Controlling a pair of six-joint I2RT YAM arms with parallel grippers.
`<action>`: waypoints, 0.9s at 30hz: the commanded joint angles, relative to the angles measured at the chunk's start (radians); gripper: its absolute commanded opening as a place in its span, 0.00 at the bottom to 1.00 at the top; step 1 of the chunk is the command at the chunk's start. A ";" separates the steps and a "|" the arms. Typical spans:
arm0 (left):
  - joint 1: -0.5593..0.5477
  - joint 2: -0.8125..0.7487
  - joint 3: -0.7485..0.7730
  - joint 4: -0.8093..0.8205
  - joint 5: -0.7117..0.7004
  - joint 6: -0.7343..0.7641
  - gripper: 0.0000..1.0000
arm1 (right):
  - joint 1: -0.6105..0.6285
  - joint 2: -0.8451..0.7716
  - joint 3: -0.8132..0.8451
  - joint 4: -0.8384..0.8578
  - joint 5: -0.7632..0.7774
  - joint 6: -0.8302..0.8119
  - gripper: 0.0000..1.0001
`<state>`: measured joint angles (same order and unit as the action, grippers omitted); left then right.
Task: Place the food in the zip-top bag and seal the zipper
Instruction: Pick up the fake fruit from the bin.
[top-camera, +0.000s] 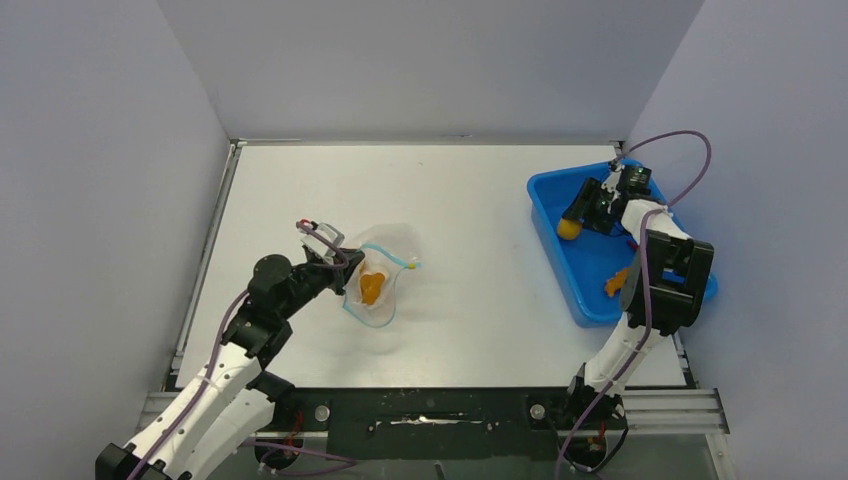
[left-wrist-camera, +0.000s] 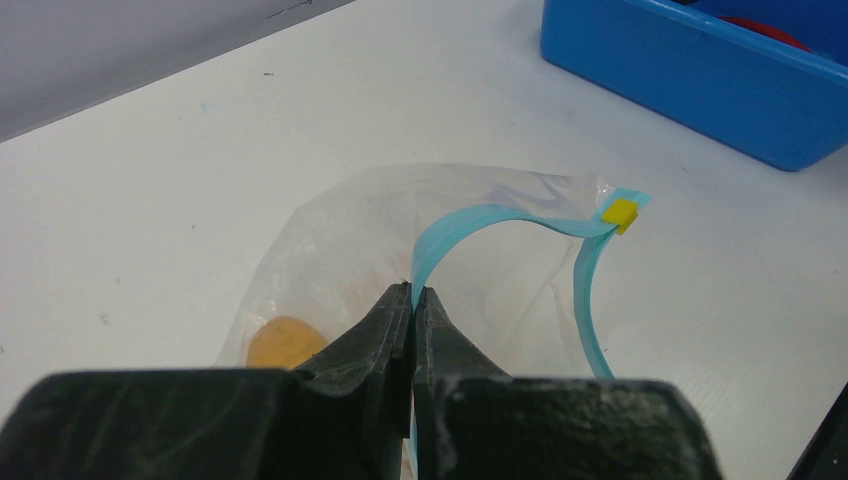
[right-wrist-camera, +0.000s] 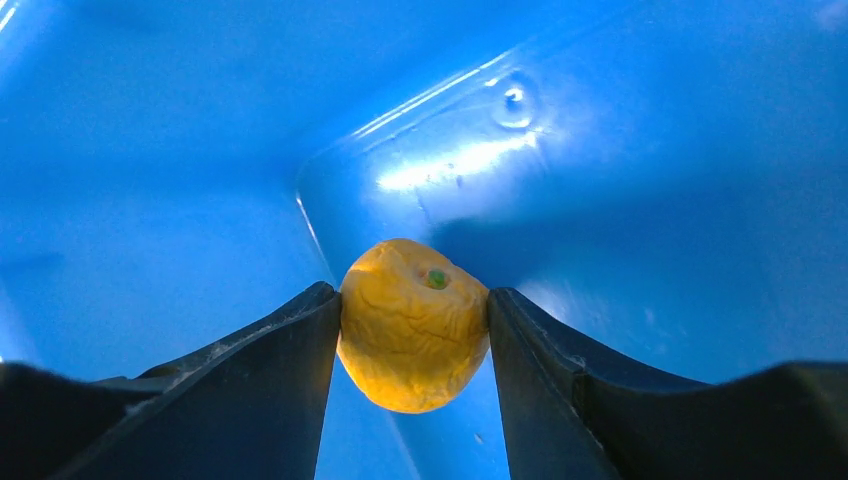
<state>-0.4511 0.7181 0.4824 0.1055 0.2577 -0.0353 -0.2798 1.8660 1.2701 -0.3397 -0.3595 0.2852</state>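
The clear zip-top bag (top-camera: 385, 265) lies left of the table's middle, with its mouth held open. Its blue-green zipper strip (left-wrist-camera: 470, 222) curves up to a yellow slider (left-wrist-camera: 621, 212). An orange food piece (top-camera: 372, 288) lies inside the bag and shows in the left wrist view (left-wrist-camera: 283, 342) too. My left gripper (left-wrist-camera: 413, 292) is shut on the zipper strip at the bag's left edge. My right gripper (right-wrist-camera: 414, 305) is shut on an orange round fruit (right-wrist-camera: 413, 322) with a green dot, inside the blue tray (top-camera: 548, 195). In the top view the fruit (top-camera: 568, 228) is near the tray's left wall.
Small orange bits (top-camera: 615, 281) lie in the tray's near part. A red piece (left-wrist-camera: 765, 28) shows over the tray's wall (left-wrist-camera: 690, 75) in the left wrist view. Grey walls enclose the table on three sides.
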 joint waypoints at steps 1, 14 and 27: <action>-0.006 -0.035 0.028 0.046 -0.009 0.017 0.00 | -0.007 -0.128 -0.021 0.006 0.110 0.011 0.54; -0.005 -0.019 0.075 0.046 -0.033 -0.067 0.00 | 0.055 -0.426 -0.119 -0.017 0.259 0.052 0.50; 0.002 0.157 0.265 -0.066 -0.109 -0.226 0.00 | 0.320 -0.675 -0.077 -0.129 0.283 0.032 0.50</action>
<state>-0.4511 0.8387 0.6586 0.0418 0.1802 -0.1913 -0.0074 1.2915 1.1496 -0.4614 -0.0776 0.3264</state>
